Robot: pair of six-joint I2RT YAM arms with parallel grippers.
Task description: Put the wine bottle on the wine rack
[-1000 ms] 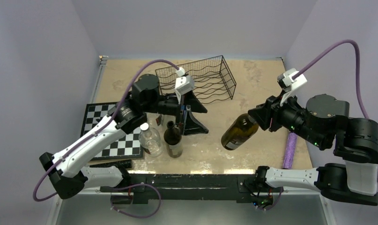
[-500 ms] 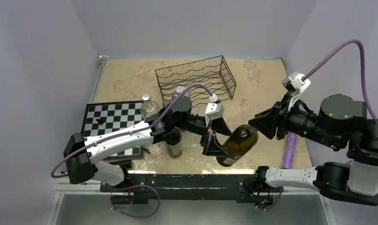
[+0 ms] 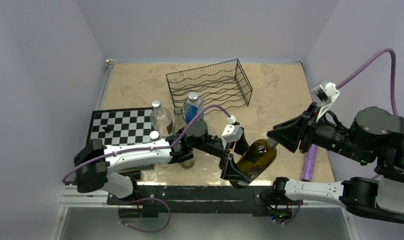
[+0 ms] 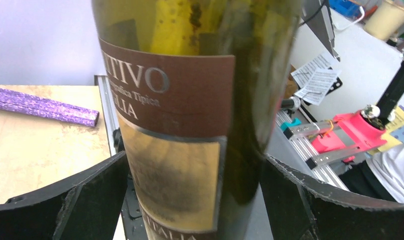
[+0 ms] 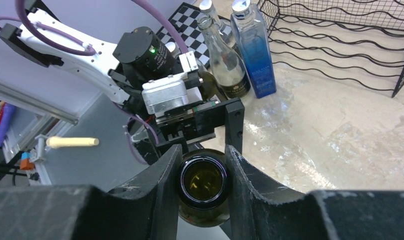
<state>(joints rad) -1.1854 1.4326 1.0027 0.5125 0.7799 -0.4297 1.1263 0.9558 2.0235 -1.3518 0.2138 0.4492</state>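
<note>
Mid-air handover of the wine bottle (image 3: 257,157)
Right claw (image 3: 273,142) clamps its neck, well apart from the wine rack (image 3: 210,87); left claw (image 3: 237,159) (jaws wide) straddles the body and should close squarely before any release.

Boxed in by plain lilac walls (image 3: 39,75) at 9, 12 and 3 o'clock, evenly lit. Inside, a beige marbled tabletop (image 3: 280,95), edged at 6 o'clock by a black rail (image 3: 210,192). Beyond, a white workbench (image 4: 355,65) with loose papers (image 4: 315,80).

Robotics lab: walled table (image 3: 280,90), aluminium rails (image 4: 302,147)
</note>
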